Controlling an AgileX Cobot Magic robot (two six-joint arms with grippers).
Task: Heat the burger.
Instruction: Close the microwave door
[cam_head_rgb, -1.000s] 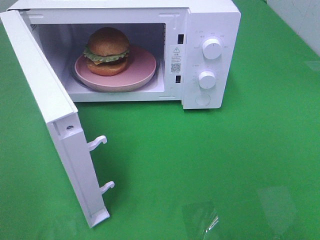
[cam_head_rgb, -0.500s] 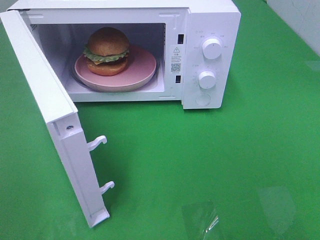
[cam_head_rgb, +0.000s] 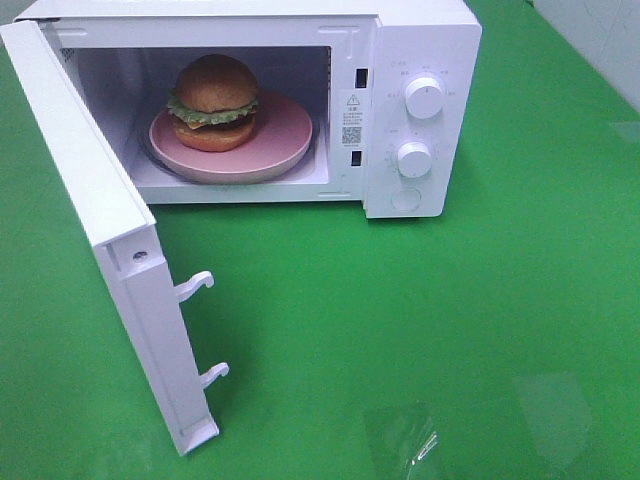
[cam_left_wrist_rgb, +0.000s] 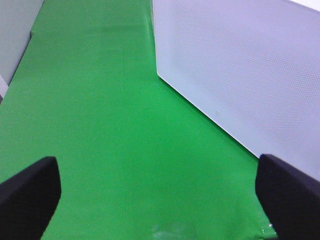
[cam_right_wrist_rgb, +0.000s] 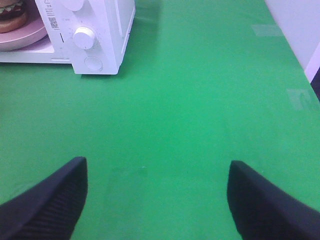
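Golden-brown burger with green lettuce (cam_head_rgb: 215, 100) sits on round pink plate (cam_head_rgb: 292, 135) inside white box-shaped microwave (cam_head_rgb: 425, 40), its door (cam_head_rgb: 100, 230) open. My left gripper (cam_left_wrist_rgb: 160, 197) and right gripper (cam_right_wrist_rgb: 157, 200) are both spread, holding nothing, above the green desk (cam_head_rgb: 450, 330).

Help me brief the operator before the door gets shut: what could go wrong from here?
1. The door stands wide open; a hard push from the left gripper could slide the microwave on the green mat.
2. The pink plate reaches close to the cavity's front edge, so the closing door might nudge it and the burger.
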